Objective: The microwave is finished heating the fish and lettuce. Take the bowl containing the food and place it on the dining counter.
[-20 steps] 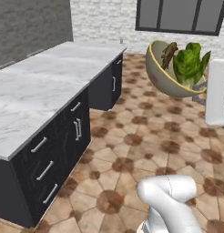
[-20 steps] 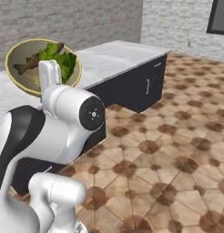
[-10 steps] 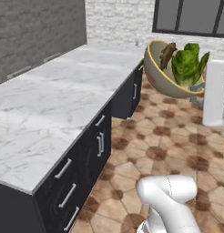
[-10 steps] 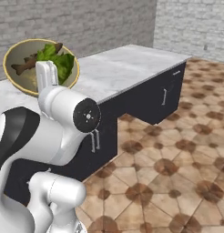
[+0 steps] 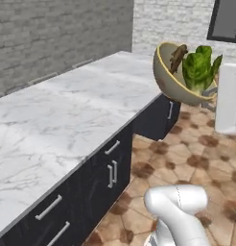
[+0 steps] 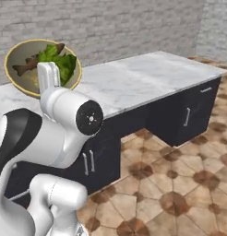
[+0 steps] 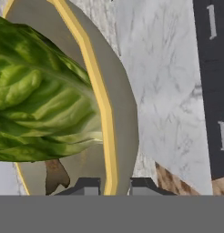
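While raised, end effector [image 7: 113, 185] pinches bowl [image 7: 116, 104].

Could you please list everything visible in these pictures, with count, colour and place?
bowl: one, tan with a yellowish rim, held tilted in the air by its rim, beside the counter's far end.
lettuce: one bunch, bright green, inside the bowl.
fish: one piece, dark brown, inside the bowl next to the lettuce.
dining counter: one, white marble with grey veins, over dark cabinets.
cabinet handles: several, silver, on the dark cabinet fronts.
floor: brown patterned tiles, beside the counter.
brick walls: grey, behind the counter.
window: one, dark-framed, on the far wall.
gripper: one, dark fingertips, closed on the bowl's rim.
arm: one, white with dark joints, rising from the base.
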